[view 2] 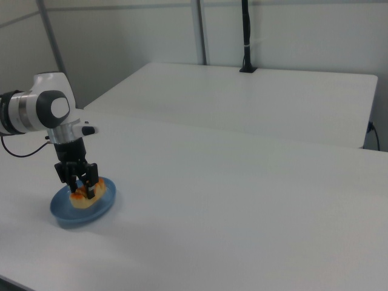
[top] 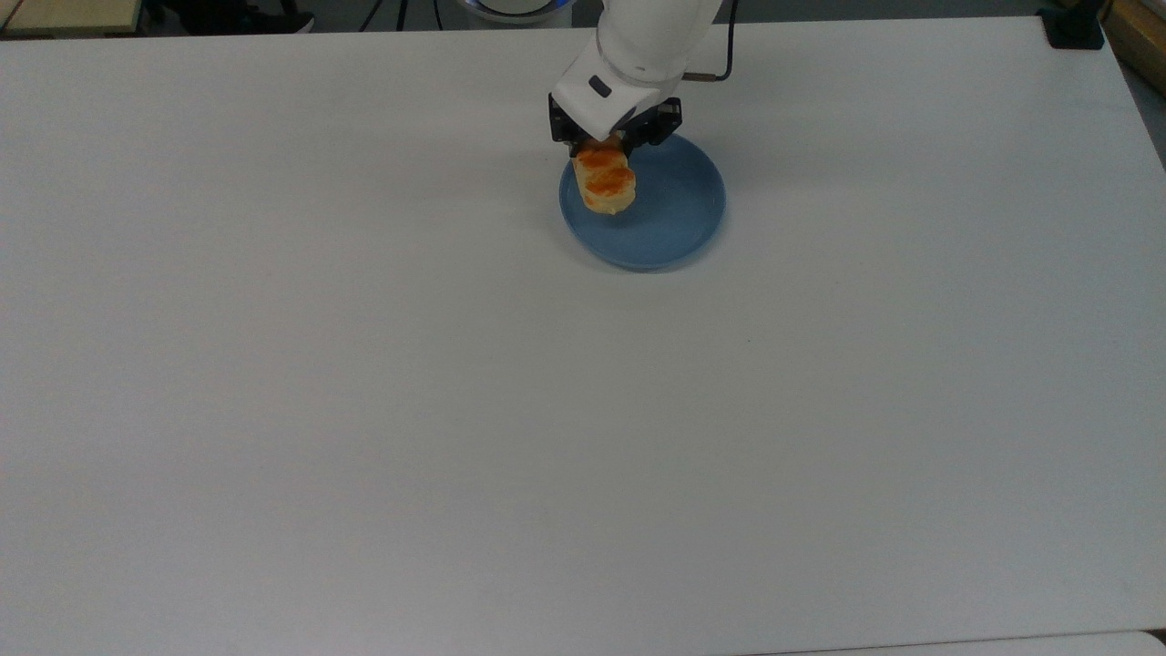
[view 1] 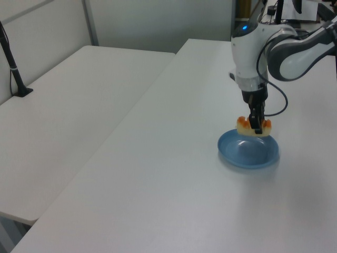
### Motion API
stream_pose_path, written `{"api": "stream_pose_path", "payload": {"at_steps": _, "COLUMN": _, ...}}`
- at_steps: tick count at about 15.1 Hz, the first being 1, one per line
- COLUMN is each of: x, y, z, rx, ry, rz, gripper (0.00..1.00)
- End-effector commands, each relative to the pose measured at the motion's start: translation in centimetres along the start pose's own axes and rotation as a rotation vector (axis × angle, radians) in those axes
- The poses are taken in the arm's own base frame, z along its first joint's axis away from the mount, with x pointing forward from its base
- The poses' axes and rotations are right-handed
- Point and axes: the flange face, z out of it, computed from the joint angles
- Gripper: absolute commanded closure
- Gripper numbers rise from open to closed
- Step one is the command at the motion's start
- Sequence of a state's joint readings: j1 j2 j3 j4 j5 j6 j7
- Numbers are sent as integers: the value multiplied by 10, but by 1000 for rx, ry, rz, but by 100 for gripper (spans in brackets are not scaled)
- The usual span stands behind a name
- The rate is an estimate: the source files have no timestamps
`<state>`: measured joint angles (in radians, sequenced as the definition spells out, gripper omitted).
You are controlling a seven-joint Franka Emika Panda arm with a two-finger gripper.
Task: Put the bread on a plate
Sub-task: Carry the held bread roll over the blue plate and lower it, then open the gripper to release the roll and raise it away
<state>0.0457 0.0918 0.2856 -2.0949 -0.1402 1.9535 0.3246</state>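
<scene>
The bread (top: 605, 183), pale yellow with orange-brown bumps, hangs in my gripper (top: 608, 146), which is opening. It sits just above the left part of the blue plate (top: 669, 219) in the top view. In the left view the bread (view 1: 253, 127) is held over the plate's far rim (view 1: 247, 156), with the gripper (view 1: 256, 125) pointing straight down. The right view shows the bread (view 2: 86, 196) close above the plate (view 2: 73, 216), gripper (view 2: 80, 187) around its middle. Whether the bread touches the plate I cannot tell.
The white table (top: 455, 410) is wide and bare around the plate. A second white table (view 1: 68, 105) adjoins it in the left view, with a black clamp post (view 1: 13, 68) on it. The arm's cable (top: 720, 64) loops behind the wrist.
</scene>
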Motion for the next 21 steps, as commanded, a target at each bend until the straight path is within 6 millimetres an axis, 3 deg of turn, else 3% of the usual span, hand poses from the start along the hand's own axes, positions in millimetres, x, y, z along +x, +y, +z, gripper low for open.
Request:
{"api": "stream_pose_path", "payload": {"at_steps": 1, "x": 20, "y": -25, "z": 6, "rx": -29, "ry": -3, "rz": 90, "gripper": 19}}
{"api": "stream_pose_path", "payload": {"at_steps": 2, "x": 21, "y": -26, "z": 9, "rx": -32, "ry": -5, "rz": 114, "gripper": 5}}
{"api": "stream_pose_path", "payload": {"at_steps": 3, "x": 21, "y": -26, "z": 10, "rx": -39, "ry": -3, "rz": 131, "gripper": 0}}
{"api": "stream_pose_path", "payload": {"at_steps": 7, "x": 19, "y": -23, "z": 5, "rx": -54, "ry": -1, "rz": 133, "gripper": 0}}
{"api": "stream_pose_path", "payload": {"at_steps": 10, "x": 11, "y": -6, "z": -21, "rx": -63, "ry": 13, "rz": 156, "gripper": 0}}
{"api": "stream_pose_path", "payload": {"at_steps": 15, "x": 10, "y": 60, "z": -73, "rx": -28, "ry": 41, "rz": 127, "gripper": 0}}
{"api": "stream_pose_path", "payload": {"at_steps": 19, "x": 20, "y": 147, "z": -134, "rx": 103, "ry": 48, "rz": 100, "gripper": 0}}
{"api": "stream_pose_path", "payload": {"at_steps": 21, "x": 21, "y": 181, "z": -154, "rx": 118, "ry": 93, "rz": 113, "gripper": 0}}
